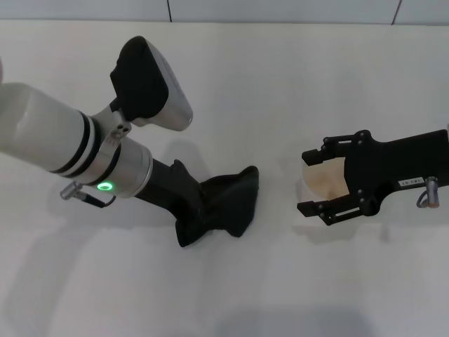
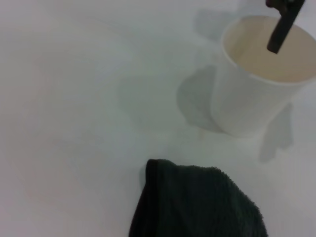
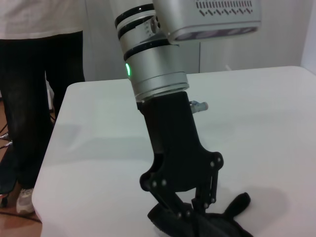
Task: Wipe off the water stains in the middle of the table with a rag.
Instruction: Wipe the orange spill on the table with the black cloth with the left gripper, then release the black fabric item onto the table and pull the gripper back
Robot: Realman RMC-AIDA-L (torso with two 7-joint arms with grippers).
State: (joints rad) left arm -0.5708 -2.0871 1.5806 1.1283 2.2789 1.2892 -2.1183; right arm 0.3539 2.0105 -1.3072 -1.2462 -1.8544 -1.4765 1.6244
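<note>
My left gripper (image 1: 198, 219) is shut on the black rag (image 1: 228, 203) and presses it down onto the white table (image 1: 280, 84) near its middle. The right wrist view shows the left gripper (image 3: 191, 213) with its fingers sunk into the rag (image 3: 222, 224), which has a thin corner sticking out. The rag (image 2: 197, 202) also shows in the left wrist view. The water stains are hidden in every view. To the right, my right gripper (image 1: 304, 182) stands open, its fingers above a white paper cup (image 1: 323, 179).
The paper cup (image 2: 252, 98) stands upright a short way from the rag, with one right-gripper finger (image 2: 281, 27) hanging over its rim. A person (image 3: 39, 74) stands beyond the table's left edge in the right wrist view.
</note>
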